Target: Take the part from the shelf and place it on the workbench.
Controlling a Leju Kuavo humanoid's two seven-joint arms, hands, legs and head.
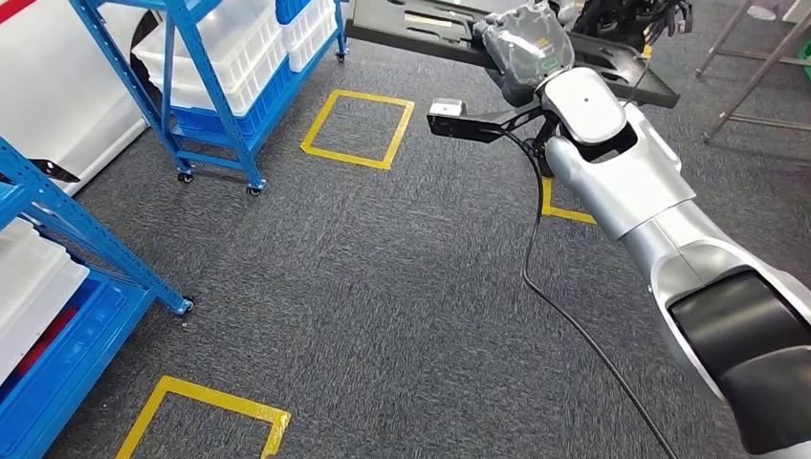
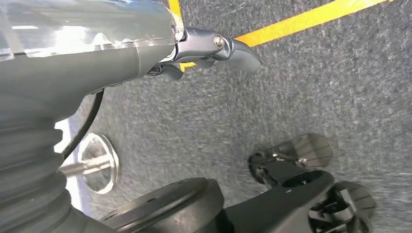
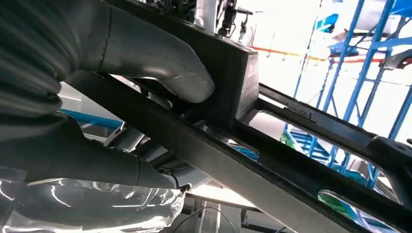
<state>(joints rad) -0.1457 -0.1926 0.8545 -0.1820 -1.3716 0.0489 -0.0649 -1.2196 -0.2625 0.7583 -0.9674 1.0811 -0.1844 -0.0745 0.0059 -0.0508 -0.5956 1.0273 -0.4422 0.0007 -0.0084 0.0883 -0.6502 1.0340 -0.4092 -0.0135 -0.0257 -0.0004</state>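
Note:
The part [image 1: 421,27] is a long flat black frame with openings, held at a slant at the top of the head view above the carpet. My right hand [image 1: 529,46] grips it near its middle, wrapped in a clear cover. In the right wrist view the grey thumb [image 3: 160,73] presses on the part's black block [image 3: 231,73], with darker fingers under a bar of the frame [image 3: 301,160]. My left hand [image 2: 214,51] hangs over the carpet with the thumb out and nothing in it.
A blue wheeled shelf [image 1: 215,96] with white crates stands at the back left. Another blue shelf [image 1: 67,287] is close on the left. Yellow tape squares [image 1: 359,129] mark the grey carpet. Metal legs [image 1: 756,67] stand at the back right. A black cable [image 1: 555,296] hangs from my right arm.

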